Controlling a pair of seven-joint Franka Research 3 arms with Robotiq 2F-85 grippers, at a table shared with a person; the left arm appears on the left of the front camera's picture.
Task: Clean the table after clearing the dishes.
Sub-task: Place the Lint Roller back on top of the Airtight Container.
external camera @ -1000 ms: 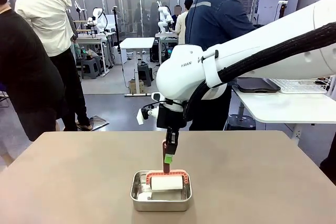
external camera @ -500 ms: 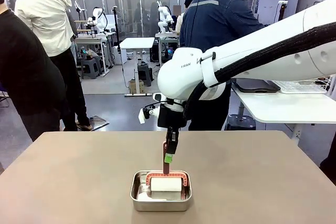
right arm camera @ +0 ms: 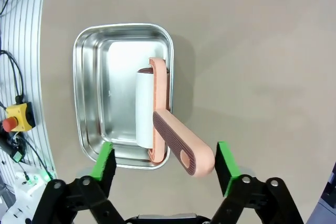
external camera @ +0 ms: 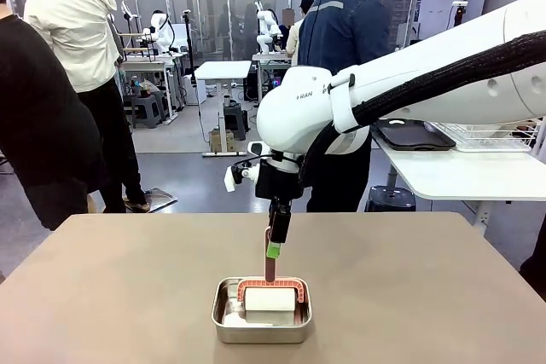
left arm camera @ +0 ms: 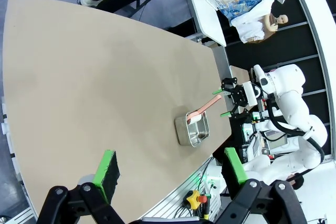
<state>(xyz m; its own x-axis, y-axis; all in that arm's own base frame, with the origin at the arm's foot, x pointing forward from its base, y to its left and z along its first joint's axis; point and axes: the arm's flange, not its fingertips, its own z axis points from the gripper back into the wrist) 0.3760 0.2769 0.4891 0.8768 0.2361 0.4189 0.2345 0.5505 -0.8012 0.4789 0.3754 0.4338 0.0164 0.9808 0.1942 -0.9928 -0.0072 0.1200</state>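
The brownish table carries a small steel tin near its front edge. A lint roller with a white roll and a salmon handle lies in the tin, its handle sticking up. My right gripper hangs over it, open, with the handle's end between its green pads. From the right wrist, the roller leans out of the tin toward the open gripper. My left gripper is open and empty, high above the table. The dishes are out of view.
A white-topped table at the right holds a dark tray and a wire rack. People stand beyond the far edge, one in black at the left. A yellow emergency stop sits off the table's near edge.
My right gripper has risen slightly along the roller's handle. The roller and tin have not moved. The person in blue behind the arm has shifted.
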